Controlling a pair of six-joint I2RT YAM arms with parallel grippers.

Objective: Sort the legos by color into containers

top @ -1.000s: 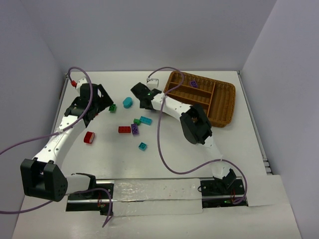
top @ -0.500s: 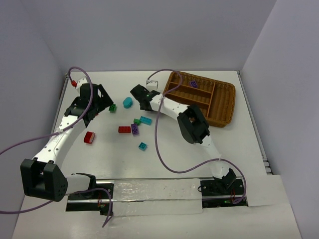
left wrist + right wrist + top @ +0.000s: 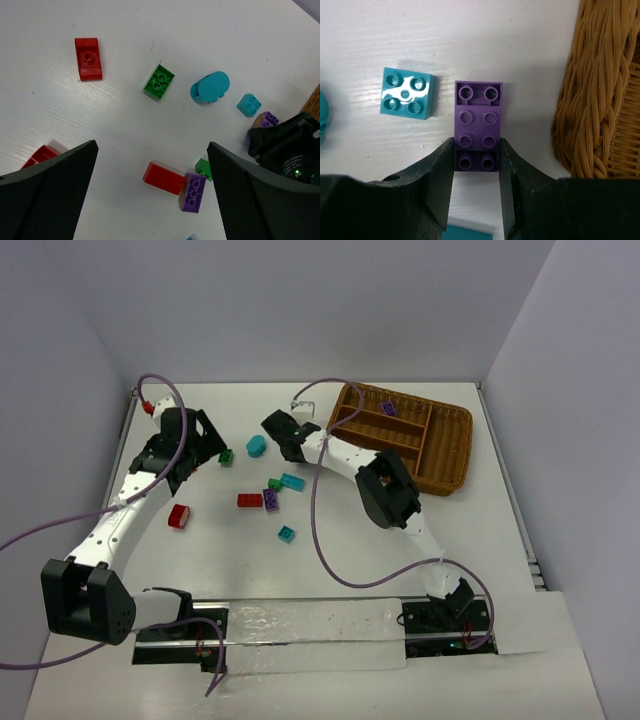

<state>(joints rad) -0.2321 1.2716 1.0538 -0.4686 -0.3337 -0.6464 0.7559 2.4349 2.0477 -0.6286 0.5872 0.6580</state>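
While the right gripper (image 3: pixel 476 150) clamps a purple brick (image 3: pixel 478 115) just beside the wicker tray (image 3: pixel 585 100), cut off at the frame edge, the left gripper (image 3: pixel 151 145) gapes empty.

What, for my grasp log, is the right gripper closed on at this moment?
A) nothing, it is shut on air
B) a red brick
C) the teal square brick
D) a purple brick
D: in the right wrist view the right gripper has its two fingers pressed against both long sides of the purple brick, while the teal square brick lies apart to its left.
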